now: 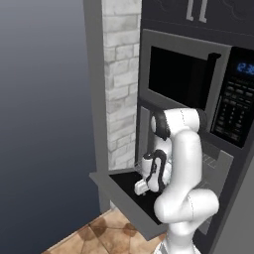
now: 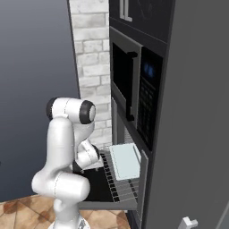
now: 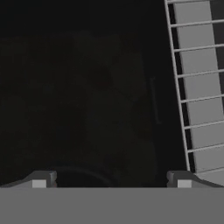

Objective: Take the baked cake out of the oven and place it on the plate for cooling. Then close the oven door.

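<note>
The oven (image 2: 117, 129) stands open. Its oven door (image 1: 124, 191) is dropped flat, dark glass facing up. My gripper (image 1: 140, 187) hangs just above that door, pointing down at it. In the hand view the gripper (image 3: 110, 183) is open, with nothing between its fingertips (image 3: 39, 181), and the oven door's dark glass (image 3: 87, 87) lies beneath. A wire rack (image 2: 117, 185) is pulled out over the door, and the same wire rack (image 3: 197, 87) shows beside the gripper. A pale flat tray (image 2: 125, 161) rests on it. The cake and the plate are out of view.
Above the oven sits a microwave (image 1: 188, 79) with a keypad and blue display, and the same microwave (image 2: 134, 85) shows from the side. A white brick pillar (image 1: 119, 74) stands left of the oven. Brown tile floor (image 1: 104, 233) lies below the door's front edge.
</note>
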You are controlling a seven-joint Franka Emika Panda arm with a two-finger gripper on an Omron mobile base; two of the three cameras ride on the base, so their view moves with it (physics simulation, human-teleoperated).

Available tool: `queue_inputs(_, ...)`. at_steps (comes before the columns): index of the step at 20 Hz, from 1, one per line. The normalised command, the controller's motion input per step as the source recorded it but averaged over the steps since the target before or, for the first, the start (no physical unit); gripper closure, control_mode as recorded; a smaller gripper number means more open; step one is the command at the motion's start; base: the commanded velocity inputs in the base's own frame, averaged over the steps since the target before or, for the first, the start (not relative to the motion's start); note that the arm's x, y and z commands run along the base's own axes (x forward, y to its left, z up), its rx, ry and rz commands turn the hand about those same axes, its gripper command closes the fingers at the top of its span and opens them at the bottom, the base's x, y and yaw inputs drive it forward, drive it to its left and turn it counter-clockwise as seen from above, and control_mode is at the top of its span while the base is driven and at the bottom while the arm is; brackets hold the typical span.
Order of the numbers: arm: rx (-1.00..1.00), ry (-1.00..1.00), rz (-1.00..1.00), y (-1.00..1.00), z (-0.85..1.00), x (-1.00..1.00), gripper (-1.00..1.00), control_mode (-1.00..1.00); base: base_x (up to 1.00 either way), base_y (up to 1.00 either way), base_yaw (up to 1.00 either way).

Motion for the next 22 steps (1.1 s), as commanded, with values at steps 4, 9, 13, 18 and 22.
queue_inputs(4,0.00,0.03,0.00,-0.13,-0.40,0.33,-1.00,-1.00,0.00,0.00,0.00)
queue_inputs(9,0.00,0.02,0.00,-0.13,-0.37,0.34,-1.00,-1.00,0.00,0.00,0.00)
queue_inputs(13,0.00,0.01,0.00,-0.10,-0.33,0.33,-1.00,-1.00,0.00,0.00,0.00)
queue_inputs(18,0.00,0.03,0.00,-0.03,-0.39,0.34,-1.00,-1.00,0.00,0.00,0.00)
queue_inputs(22,0.00,0.02,0.00,-0.10,-0.33,0.39,-1.00,-1.00,0.00,0.00,0.00)
